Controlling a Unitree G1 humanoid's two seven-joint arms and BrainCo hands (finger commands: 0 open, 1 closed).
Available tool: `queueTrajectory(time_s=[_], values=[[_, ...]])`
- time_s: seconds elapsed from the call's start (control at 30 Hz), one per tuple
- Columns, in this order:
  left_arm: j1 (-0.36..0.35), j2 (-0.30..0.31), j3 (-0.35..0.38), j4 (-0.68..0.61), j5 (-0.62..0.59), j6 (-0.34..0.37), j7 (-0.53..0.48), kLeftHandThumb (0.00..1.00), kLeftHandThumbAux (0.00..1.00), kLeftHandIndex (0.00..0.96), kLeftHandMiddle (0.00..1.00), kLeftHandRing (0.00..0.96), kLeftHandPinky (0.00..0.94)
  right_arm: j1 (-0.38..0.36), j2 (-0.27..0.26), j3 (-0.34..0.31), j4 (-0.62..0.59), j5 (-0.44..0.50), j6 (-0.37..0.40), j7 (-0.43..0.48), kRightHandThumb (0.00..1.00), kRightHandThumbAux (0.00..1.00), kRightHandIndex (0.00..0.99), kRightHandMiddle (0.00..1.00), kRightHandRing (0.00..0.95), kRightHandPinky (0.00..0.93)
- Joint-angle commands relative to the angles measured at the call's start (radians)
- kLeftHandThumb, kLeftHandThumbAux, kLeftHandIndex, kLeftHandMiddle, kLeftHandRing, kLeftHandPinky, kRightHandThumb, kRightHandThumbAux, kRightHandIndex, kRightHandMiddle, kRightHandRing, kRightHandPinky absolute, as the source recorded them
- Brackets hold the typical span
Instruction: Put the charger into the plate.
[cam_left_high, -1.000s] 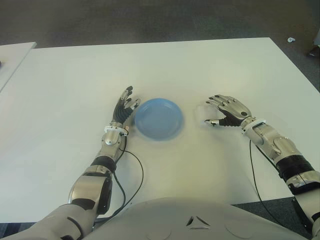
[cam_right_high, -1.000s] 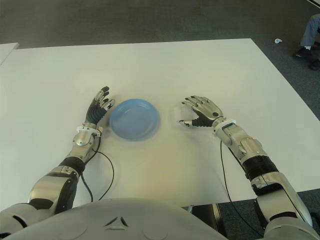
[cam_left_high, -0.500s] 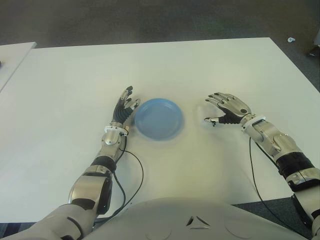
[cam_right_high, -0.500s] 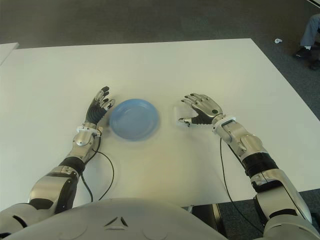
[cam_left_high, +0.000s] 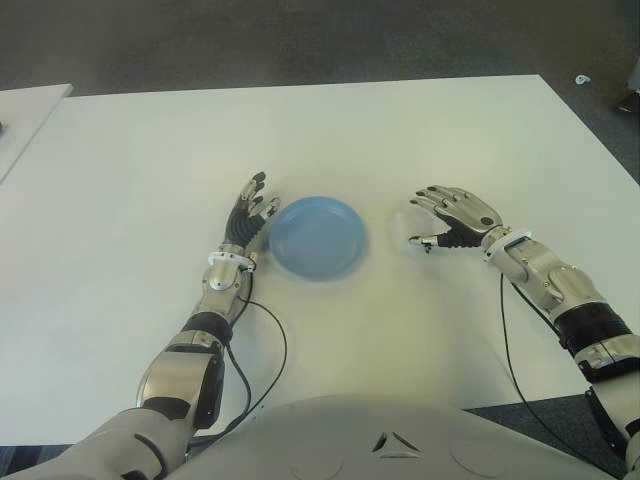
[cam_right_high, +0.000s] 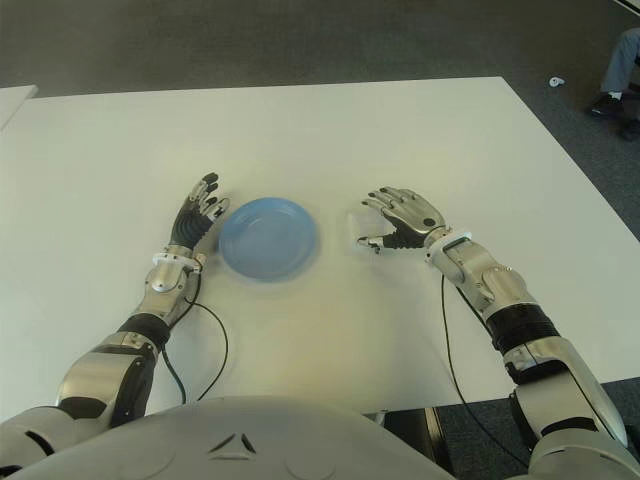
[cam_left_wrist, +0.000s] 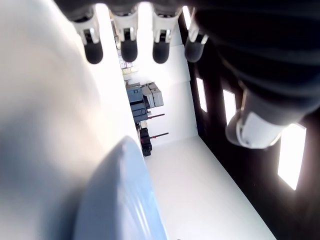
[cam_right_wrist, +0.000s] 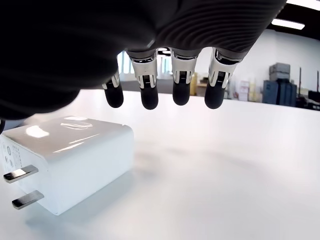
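Observation:
The white charger (cam_right_wrist: 70, 162) lies on the table with its two prongs (cam_right_wrist: 20, 186) sticking out sideways. My right hand (cam_left_high: 420, 221) arches over it with fingers (cam_right_wrist: 148, 85) curved and hanging clear of it, open and gripping nothing. In the eye views the charger sits just right of the blue plate (cam_left_high: 318, 236), largely hidden under that hand. My left hand (cam_left_high: 249, 208) shows against the plate's left rim (cam_left_wrist: 117, 195) with fingers (cam_left_wrist: 127, 47) straight, open and idle.
The white table (cam_left_high: 400, 130) stretches wide to the far side and right. A second table's corner (cam_left_high: 25, 110) is at the far left. Black cables (cam_left_high: 272, 345) trail from both wrists. A person's foot (cam_right_high: 618, 70) stands on the floor at far right.
My right hand has edged a little farther from me and its wrist has lifted slightly over the charger. The left hand, plate and charger are where they were.

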Motion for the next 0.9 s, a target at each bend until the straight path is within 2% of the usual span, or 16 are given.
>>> queueTrajectory(time_s=[0.03, 0.9], values=[[0.126, -0.017, -0.001, 0.06, 0.006, 0.021, -0.012, 0.0, 0.531, 0.041, 0.066, 0.024, 0.006, -0.01, -0.007, 0.012, -0.009, 0.001, -0.011, 0.027, 0.293, 0.131, 0.0, 0.0, 0.0, 0.0], [0.136, -0.024, -0.001, 0.043, 0.004, 0.027, -0.012, 0.0, 0.519, 0.056, 0.081, 0.035, 0.011, -0.004, -0.014, 0.024, -0.03, -0.009, -0.017, 0.088, 0.301, 0.134, 0.0, 0.0, 0.0, 0.0]])
